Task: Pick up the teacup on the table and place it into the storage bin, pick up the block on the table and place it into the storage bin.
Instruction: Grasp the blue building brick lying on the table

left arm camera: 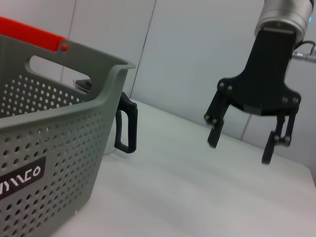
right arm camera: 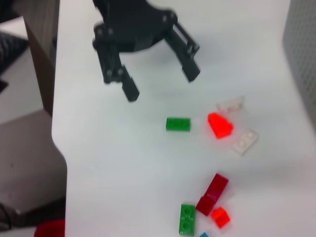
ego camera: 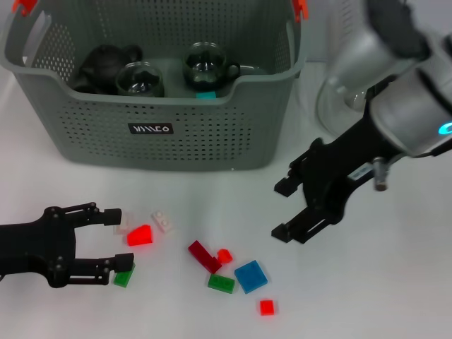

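Head view gives me the storage bin at the table's far side, two glass teacups and a dark teapot inside. Blocks lie scattered before it. My left gripper spreads empty beside them; my right gripper hangs wide open, holding nothing.

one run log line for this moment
left gripper: open, over blocks | right gripper: open, empty | storage bin: teacups inside
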